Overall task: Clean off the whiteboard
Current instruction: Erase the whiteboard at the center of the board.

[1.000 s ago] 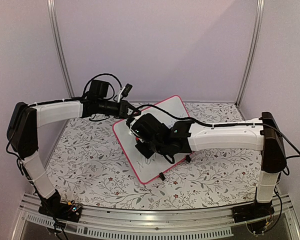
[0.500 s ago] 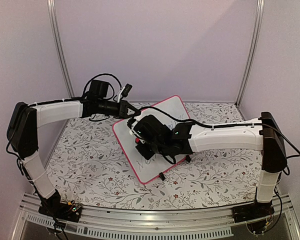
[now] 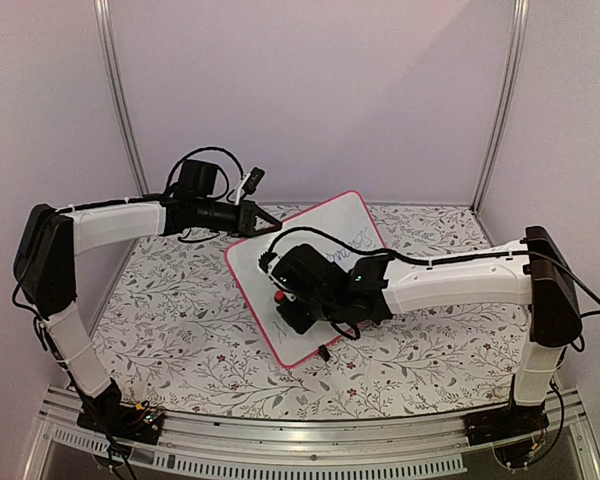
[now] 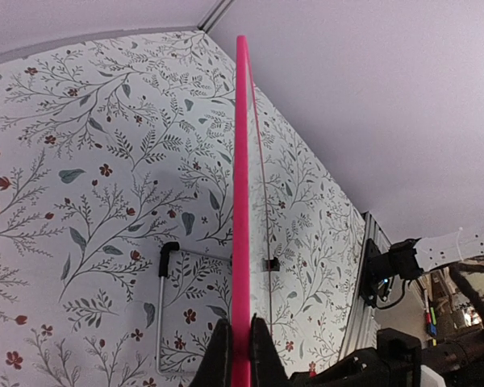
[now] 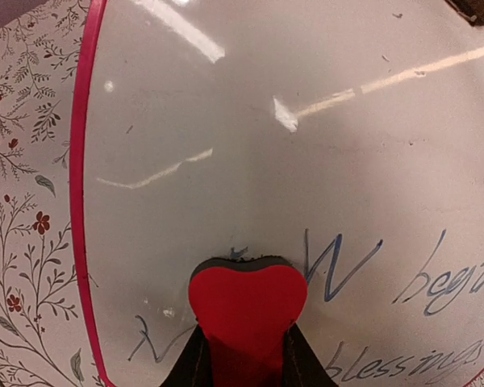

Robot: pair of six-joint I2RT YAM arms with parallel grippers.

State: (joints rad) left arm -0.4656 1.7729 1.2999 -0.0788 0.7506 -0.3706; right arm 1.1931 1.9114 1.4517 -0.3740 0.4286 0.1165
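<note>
Eraser point(image 5: 248, 310) (red heart) against inked whiteboard point(image 5: 226, 121)

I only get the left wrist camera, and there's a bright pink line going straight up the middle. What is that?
Observer: It's the rim of the whiteboard, seen edge-on. The top camera shows its wide white face.
Kid: Is anything written on it?
Observer: Yes. The right wrist camera shows blue handwriting, and the word "blessings" is readable.
Kid: So who's wiping it?
Observer: The right gripper holds a red heart-shaped eraser. It looks pressed against the board, right next to the writing.
</note>
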